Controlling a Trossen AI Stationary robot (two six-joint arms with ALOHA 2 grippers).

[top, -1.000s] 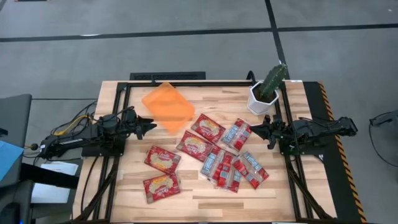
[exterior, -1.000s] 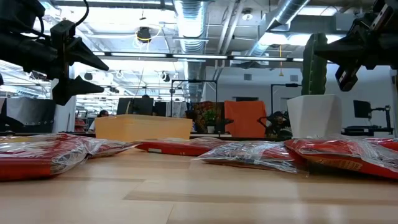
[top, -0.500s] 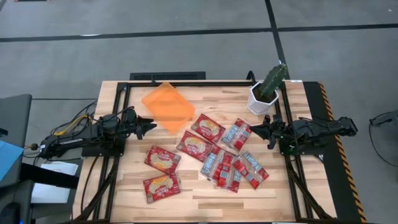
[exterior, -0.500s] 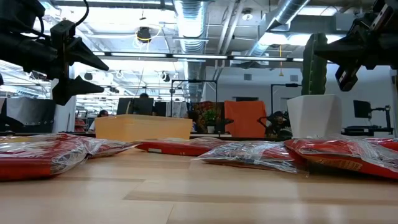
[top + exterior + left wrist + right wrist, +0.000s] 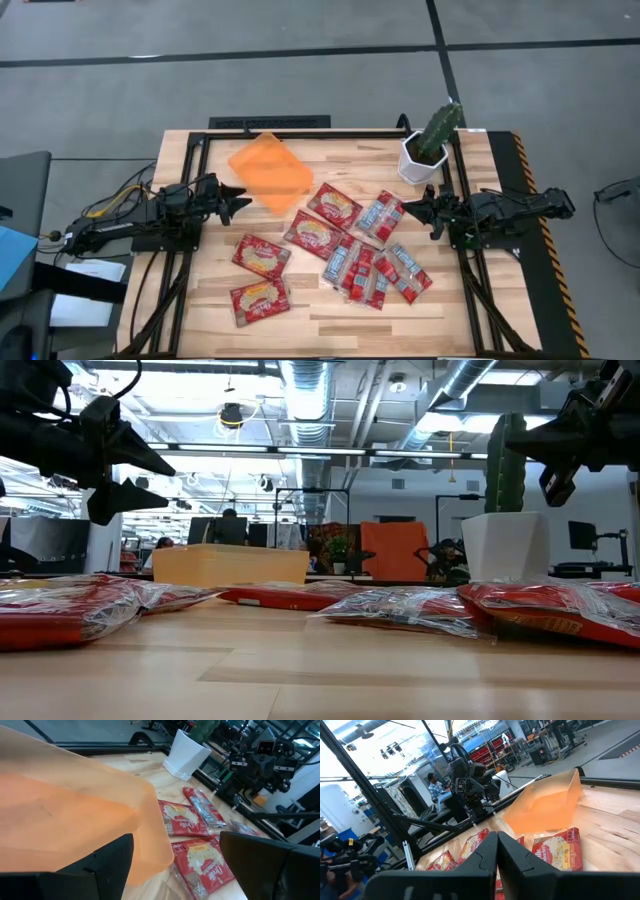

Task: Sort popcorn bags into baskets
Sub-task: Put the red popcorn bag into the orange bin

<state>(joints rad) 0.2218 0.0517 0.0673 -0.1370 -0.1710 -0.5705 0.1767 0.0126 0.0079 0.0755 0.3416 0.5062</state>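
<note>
The orange basket (image 5: 270,172) lies flat on the table's far left part, turned diagonally; it fills the left half of the left wrist view (image 5: 65,815). Several popcorn bags lie flat mid-table: red ones with yellow pictures (image 5: 333,205) (image 5: 262,255) (image 5: 260,298) and red-and-silver ones (image 5: 380,215) (image 5: 408,272). My left gripper (image 5: 243,205) hovers open above the table beside the basket's near-left side, touching nothing; its fingers stand wide apart in the left wrist view (image 5: 175,845). My right gripper (image 5: 407,210) hovers shut just right of the bags, fingers together (image 5: 497,837).
A white pot with a green cactus (image 5: 425,150) stands at the far right, close behind my right arm. Bare wood lies along the near edge (image 5: 330,320) and between basket and pot. Black frame rails run along the table's left and right sides.
My left gripper has shifted very slightly above the table. The bags and basket have not moved.
</note>
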